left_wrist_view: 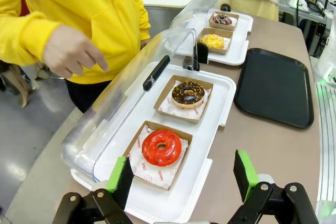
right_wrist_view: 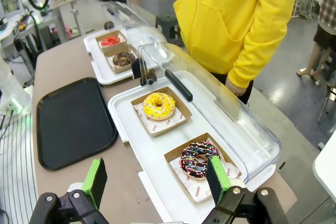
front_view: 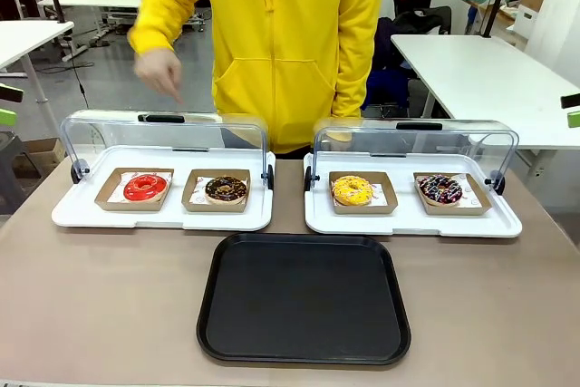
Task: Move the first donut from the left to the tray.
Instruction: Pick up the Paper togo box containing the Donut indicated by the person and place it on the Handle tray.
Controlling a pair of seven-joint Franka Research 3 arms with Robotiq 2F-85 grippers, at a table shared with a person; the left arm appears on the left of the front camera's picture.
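Tray before 2 display trays; leftmost donut on left one.

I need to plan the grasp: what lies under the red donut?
The red donut lies on white printed paper in a brown cardboard holder, on the white display tray. The donut covers the paper's middle.

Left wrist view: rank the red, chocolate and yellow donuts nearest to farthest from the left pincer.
From the left pincer:
1. Red donut, just ahead, near display tray.
2. Chocolate donut, same tray, beyond it.
3. Yellow donut, far display tray.
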